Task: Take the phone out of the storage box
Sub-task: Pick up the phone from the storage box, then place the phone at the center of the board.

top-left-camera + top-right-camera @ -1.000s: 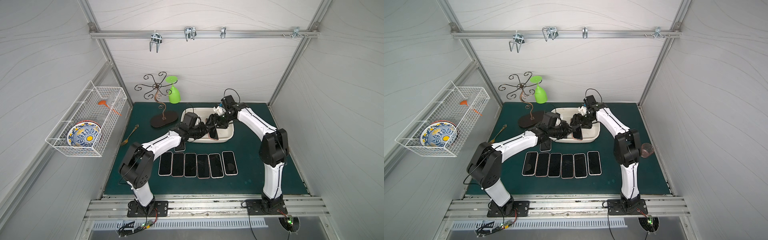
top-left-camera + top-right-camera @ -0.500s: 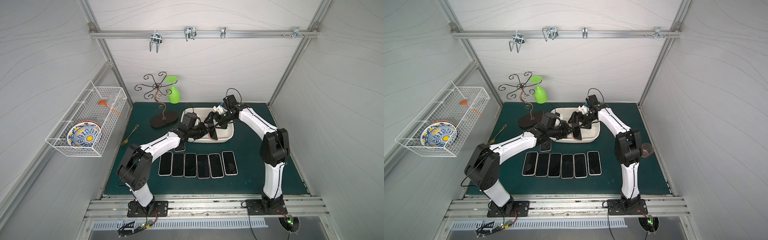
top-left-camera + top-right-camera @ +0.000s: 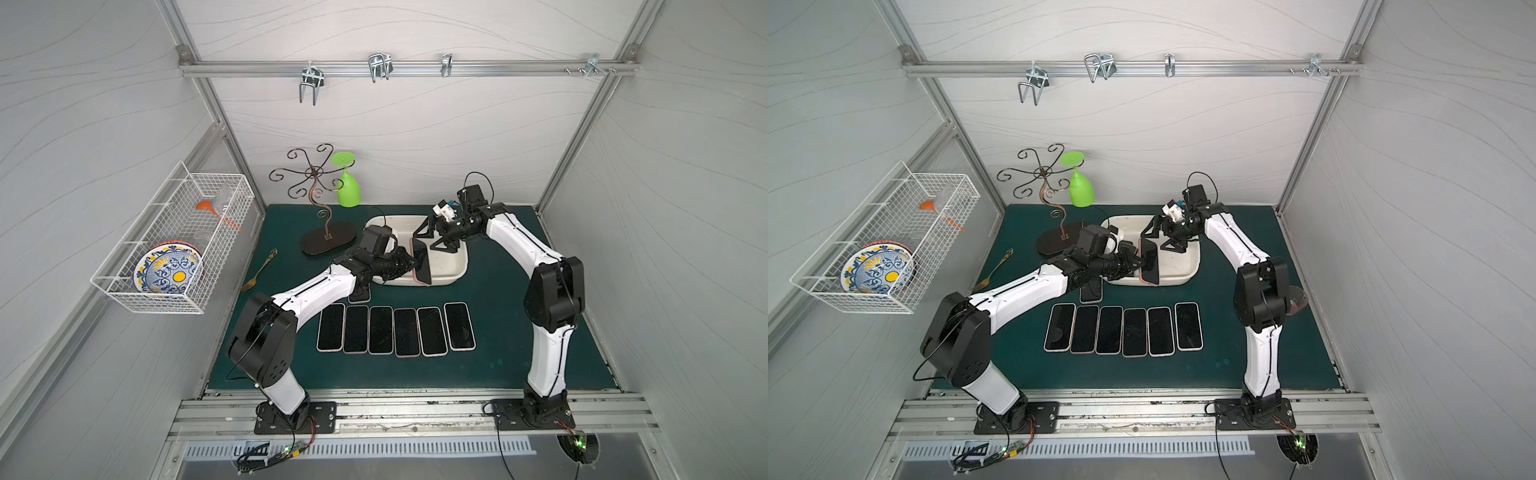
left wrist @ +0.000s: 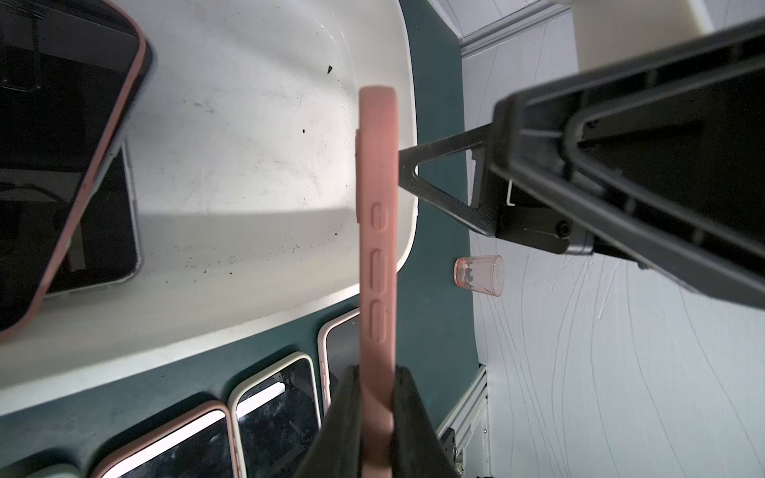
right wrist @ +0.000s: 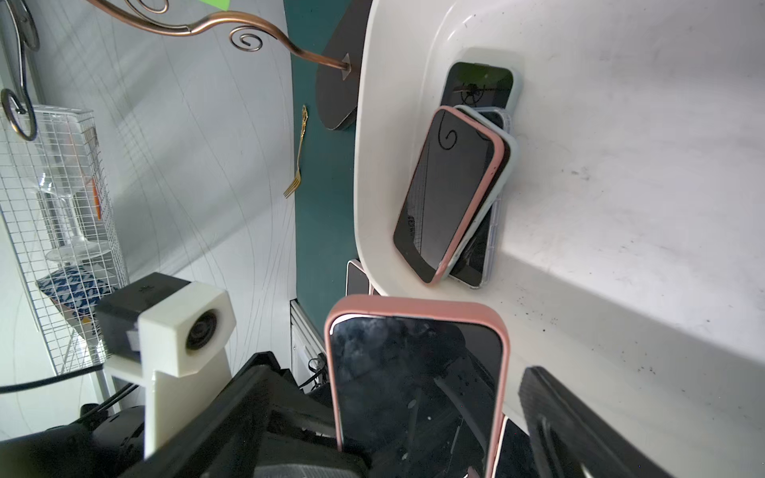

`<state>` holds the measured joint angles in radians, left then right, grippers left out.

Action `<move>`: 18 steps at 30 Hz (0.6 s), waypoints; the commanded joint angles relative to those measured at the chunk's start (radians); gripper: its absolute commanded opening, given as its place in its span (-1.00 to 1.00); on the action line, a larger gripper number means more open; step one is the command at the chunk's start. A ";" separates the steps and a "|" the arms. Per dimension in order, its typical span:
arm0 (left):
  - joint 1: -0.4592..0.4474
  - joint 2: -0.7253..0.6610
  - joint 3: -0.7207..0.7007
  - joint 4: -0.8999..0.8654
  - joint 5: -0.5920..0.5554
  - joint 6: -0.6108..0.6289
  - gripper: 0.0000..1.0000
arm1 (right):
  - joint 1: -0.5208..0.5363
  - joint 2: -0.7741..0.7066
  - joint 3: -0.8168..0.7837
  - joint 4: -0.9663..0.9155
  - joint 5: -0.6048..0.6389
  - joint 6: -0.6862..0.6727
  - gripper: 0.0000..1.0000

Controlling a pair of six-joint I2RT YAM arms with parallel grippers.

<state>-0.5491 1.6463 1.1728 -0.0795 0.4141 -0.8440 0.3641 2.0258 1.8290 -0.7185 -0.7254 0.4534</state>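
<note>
Two claws, one phone between them! The left claw (image 4: 376, 399) is pinched narrow on one end of the phone (image 3: 420, 259), a pink-cased handset held on its long edge. Its dark screen faces the right claw (image 3: 434, 237). That right claw is spread wide and grips nothing. One of its fingers (image 4: 453, 209) comes in just beside the phone, touching or a hair off, I cannot tell.

Beneath both claws lies the storage box (image 3: 448, 266), cream-white and scuffed. The phone hangs over the box's side nearest the left arm's base, its free end pointing away from the left claw.

Off to the left claw's side, against the box's wall, is a pile of stacked phones (image 5: 451, 194). A pink-cased one lies on top, slanted across the ones under it.

Behind the left claw, under its forearm, a lone phone (image 3: 1091, 291) lies flat on the green surface (image 3: 498, 291), just outside the box. Further back toward the arm bases a row of phones (image 3: 395, 330) lies screen-up and edge to edge, six of them.

Out past the right claw, seen from the left wrist, a clear pinkish cup (image 4: 480, 275) stands on the surface, well apart from the box.
</note>
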 commanded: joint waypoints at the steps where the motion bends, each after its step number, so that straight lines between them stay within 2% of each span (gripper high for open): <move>1: 0.031 -0.050 0.003 0.036 0.020 0.037 -1.00 | -0.041 -0.053 -0.028 0.021 -0.032 0.014 0.97; 12: 0.168 -0.145 0.014 -0.067 0.042 0.109 -1.00 | -0.105 -0.103 -0.057 -0.008 -0.042 -0.026 0.97; 18: 0.312 -0.235 0.022 -0.179 0.123 0.171 -1.00 | -0.108 -0.129 -0.074 -0.026 -0.032 -0.051 0.97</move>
<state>-0.2974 1.4780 1.1572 -0.2539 0.4671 -0.7349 0.2588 1.9411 1.7653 -0.7166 -0.7456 0.4343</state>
